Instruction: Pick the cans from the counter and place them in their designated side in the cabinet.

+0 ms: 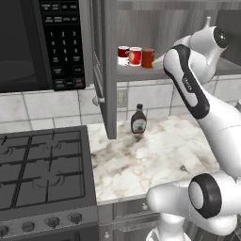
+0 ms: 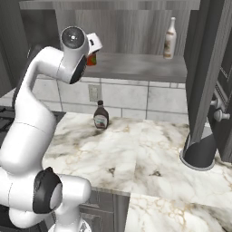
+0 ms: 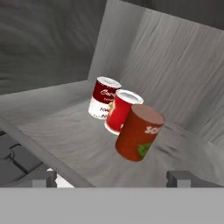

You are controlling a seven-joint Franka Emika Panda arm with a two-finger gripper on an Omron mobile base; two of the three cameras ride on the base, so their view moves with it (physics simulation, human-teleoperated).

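Simulated kitchen: marble bench (image 1: pixel 155 155) beside a black stovetop (image 1: pixel 42 174), microwave (image 1: pixel 42 42) up left, grey wood-grain cabinet (image 1: pixel 155 28) above with its door open. On the bench we see no cans left, only a brown sauce bottle (image 1: pixel 138 119) standing near the backsplash. On the cabinet shelf (image 3: pixel 65 127), three cans stand in a tight row at the left end: the half-white, half-dark-red can (image 3: pixel 103 98) farthest in, then the bright red can (image 3: pixel 122 111), then the darker red can (image 3: pixel 139 132) nearest us, each just beside or touching the next. A pale bottle (image 2: pixel 170 38) stands well apart at the shelf's right end. Our hand (image 3: pixel 112 178) sits at the shelf edge with jaws spread wide and nothing between them, fingertips short of the darker red can. We'd judge both cans as placed on the can side, so the task looks essentially done; what's left is probably just backing the arm out without clipping the nearest can.
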